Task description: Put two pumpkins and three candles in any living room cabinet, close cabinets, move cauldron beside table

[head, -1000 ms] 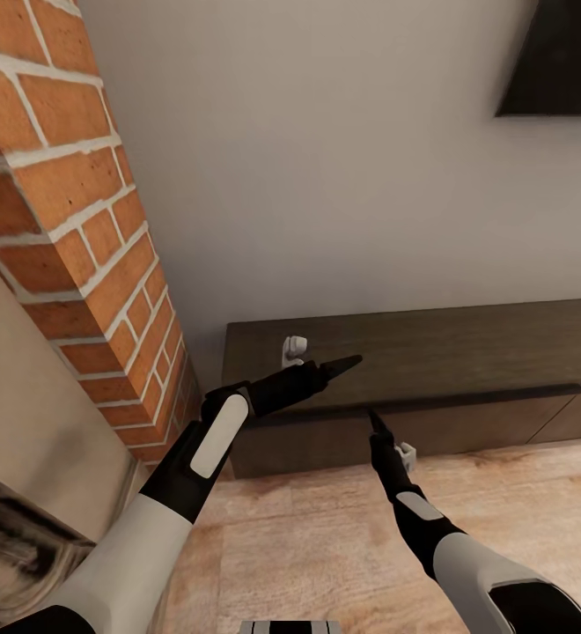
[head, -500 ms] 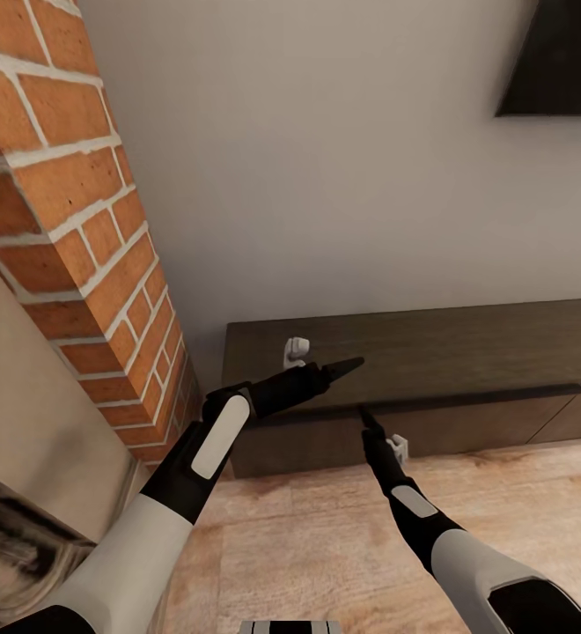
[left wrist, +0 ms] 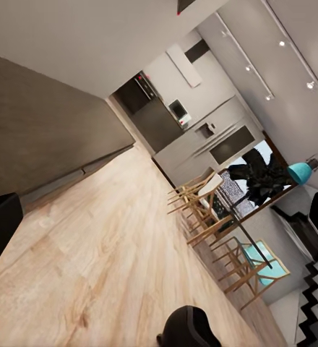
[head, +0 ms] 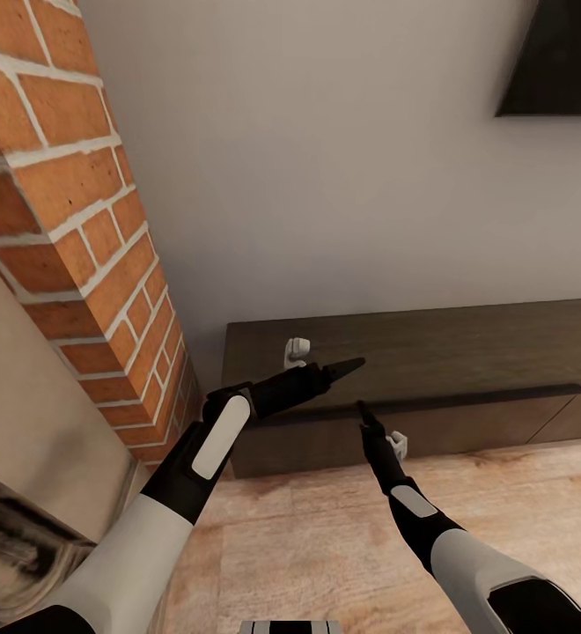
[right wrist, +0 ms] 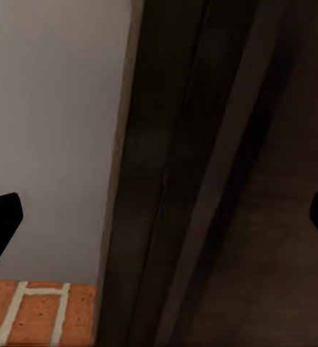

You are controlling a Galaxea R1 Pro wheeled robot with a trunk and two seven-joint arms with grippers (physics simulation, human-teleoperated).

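Cabinet (head: 431,352) stands against the grey wall (head: 326,176), just right of the brick column (head: 70,220), its drawer fronts flush. Left gripper (head: 348,364) hovers over the cabinet top near its left end; its spread cannot be judged. Right gripper (head: 361,407) points at the upper edge of the drawer front, close to it; in the right wrist view its fingertips (right wrist: 0,220) sit wide apart, holding nothing
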